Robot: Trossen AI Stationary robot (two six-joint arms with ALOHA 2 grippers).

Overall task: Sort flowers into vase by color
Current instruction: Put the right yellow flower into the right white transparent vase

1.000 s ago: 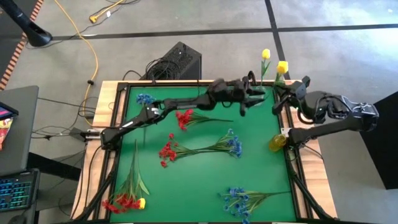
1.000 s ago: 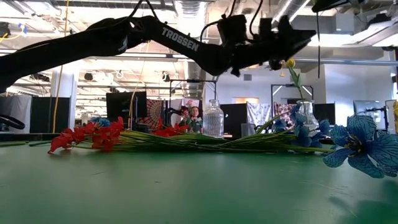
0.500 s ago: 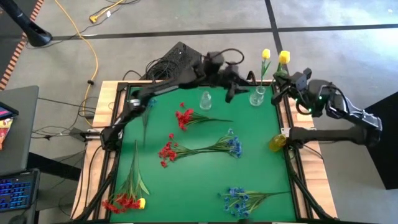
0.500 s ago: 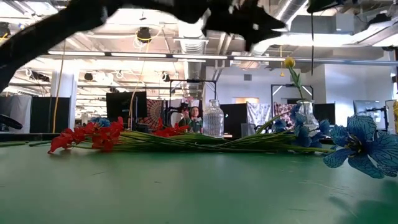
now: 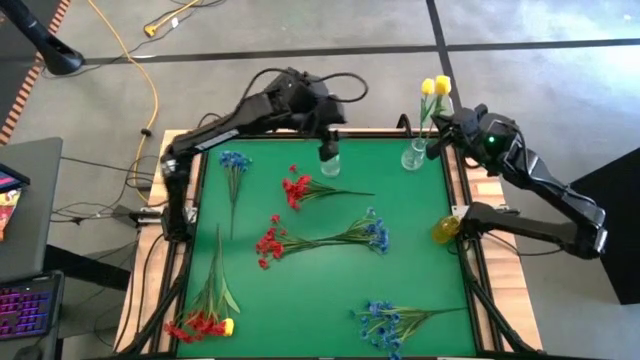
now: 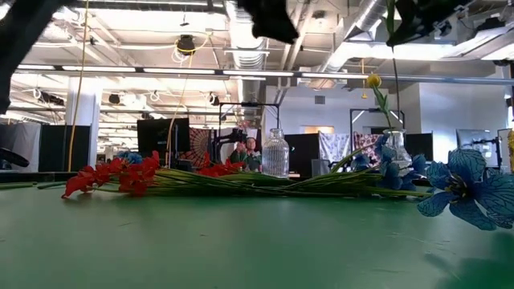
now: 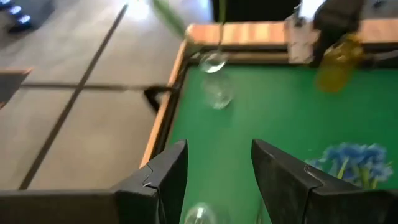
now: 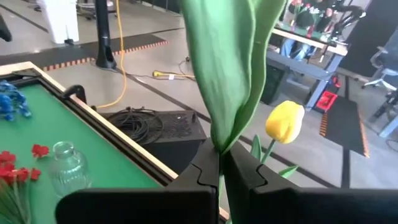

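Note:
My right gripper (image 5: 446, 126) is shut on a yellow tulip bud's (image 5: 441, 84) stem above the right clear vase (image 5: 414, 156), beside a second yellow bud (image 5: 428, 87) standing in that vase by its stem. My left gripper (image 5: 326, 124) is open and empty, hovering over the left clear vase (image 5: 328, 157). On the green mat lie a blue spray (image 5: 233, 161), a red spray (image 5: 298, 188), a red-and-blue pair (image 5: 320, 240), another blue spray (image 5: 388, 320), and red blooms with a yellow bud (image 5: 205, 322). My right gripper pinches the green stem and leaf (image 8: 219, 146) of the yellow flower between its two shut fingers. The flower is upright and lifted clear of the table. Its stem (image 6: 394, 76) hangs down toward the right vase (image 6: 395, 149); whether its end is inside, I cannot tell.
A yellow bottle-like object (image 5: 446, 228) stands at the table's right edge. The wooden frame (image 5: 300, 132) rims the mat. A black box with cables (image 5: 262, 105) sits behind the far edge. People sit in the room beyond (image 6: 250, 149). Bare mat lies around the near middle (image 5: 300, 300).
My left arm has drawn back from beside the right vase, rising and swinging toward the table's far left, ending over the left vase. My right gripper has shifted only slightly beside the right vase, bringing its yellow bud close beside the one in the vase.

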